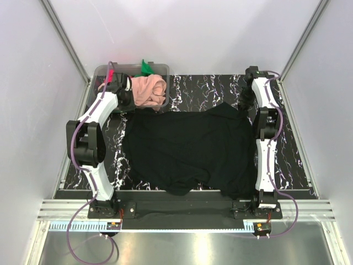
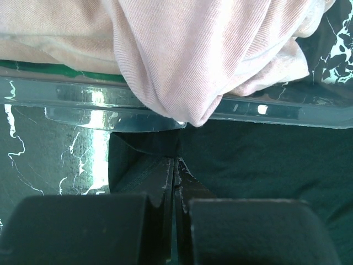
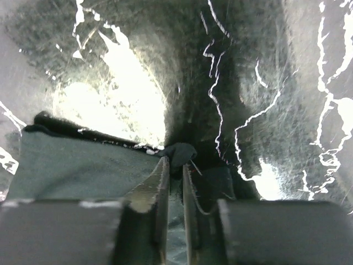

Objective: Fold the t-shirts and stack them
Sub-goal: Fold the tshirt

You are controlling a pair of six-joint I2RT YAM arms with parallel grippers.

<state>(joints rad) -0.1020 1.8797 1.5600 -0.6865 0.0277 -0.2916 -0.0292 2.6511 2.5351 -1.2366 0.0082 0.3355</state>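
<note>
**Folding barely begun: one shirt spread, none stacked**

The black t-shirt (image 1: pixel 190 149) lies spread and somewhat rumpled across the marbled table (image 1: pixel 298 165), with no fold made in it yet. The left gripper (image 2: pixel 175 163) is clenched on its far left edge, just in front of the clear plastic tub (image 2: pixel 287 110). The right gripper (image 3: pixel 175 160) pinches a nub of black cloth at the far right corner. The peach-pink t-shirt (image 1: pixel 149 91) sits bunched in the tub and droops over the near rim, with the green t-shirt (image 1: pixel 146 67) behind it. No folded pile shows anywhere. The first fold of the first shirt appears to be only in preparation. The shirts in the tub have yet to be laid out, folded and stacked.
</note>
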